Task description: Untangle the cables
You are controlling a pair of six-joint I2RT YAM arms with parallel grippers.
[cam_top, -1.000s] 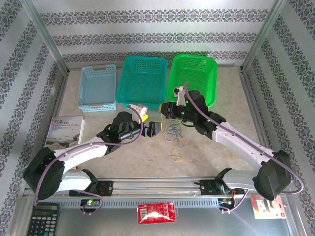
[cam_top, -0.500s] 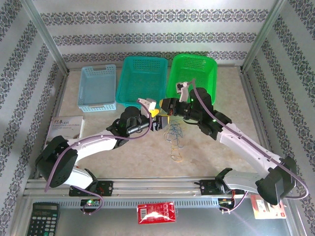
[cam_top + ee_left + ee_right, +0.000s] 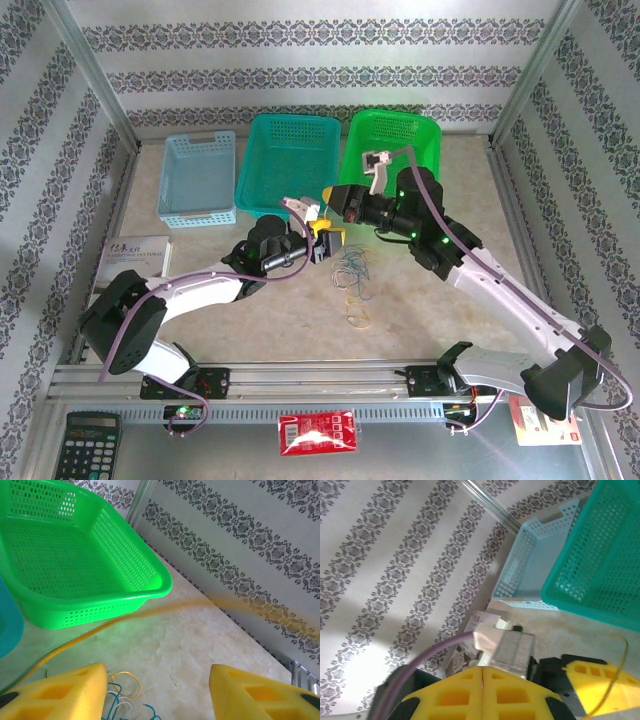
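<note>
Thin curly wire strands [image 3: 352, 270], blue, yellow, white: likely featherlight, springy, snag-prone; best pinched at a loose end; left claw [image 3: 158, 672] half-open, empty; right claw [image 3: 482, 672] shut, hold unclear.

The cables [image 3: 352, 272] lie on the table [image 3: 290, 310], in front of the middle basket [image 3: 290, 160] and the right basket [image 3: 390, 135]

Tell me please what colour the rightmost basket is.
Bright green basket, clearest in left wrist view.
</note>
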